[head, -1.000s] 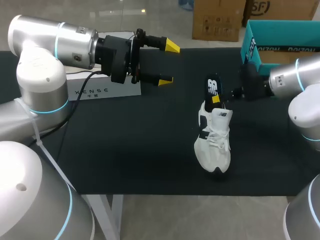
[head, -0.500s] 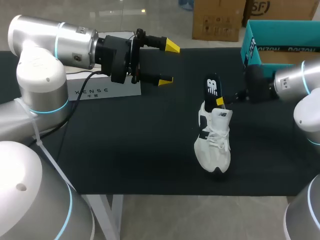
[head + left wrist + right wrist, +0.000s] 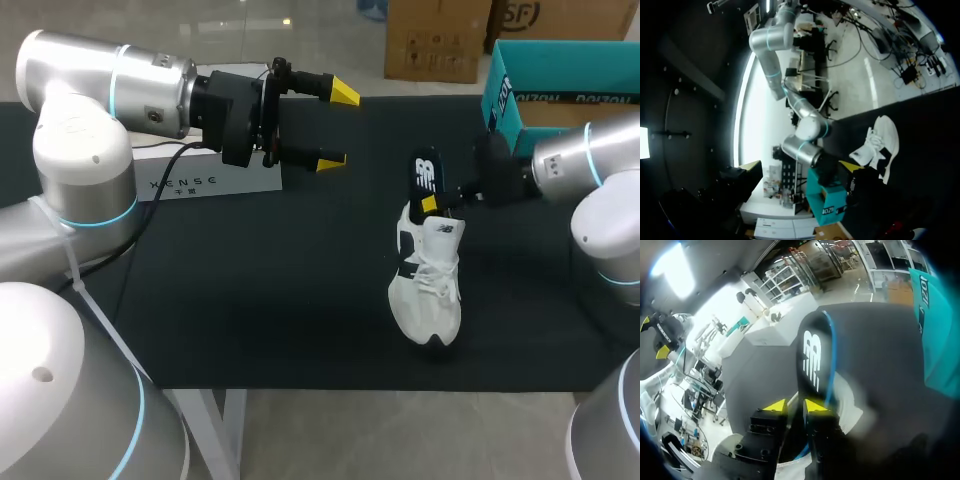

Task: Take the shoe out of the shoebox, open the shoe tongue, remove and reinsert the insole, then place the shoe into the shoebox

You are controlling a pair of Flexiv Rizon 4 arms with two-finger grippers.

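While our right gripper [image 3: 431, 204] pinches the insole [image 3: 425, 171] half out of the shoe [image 3: 432, 290], our left gripper [image 3: 339, 126] spread, we judge removal in hand, needing a straight lift.

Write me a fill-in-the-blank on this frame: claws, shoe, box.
1. The right claw is shut on the black ____, which sticks up out of the white sneaker.
2. The left claw is ____ and holds nothing.
3. The sneaker stands on the table, ____ the teal shoebox.
Missing words: insole; open; outside.
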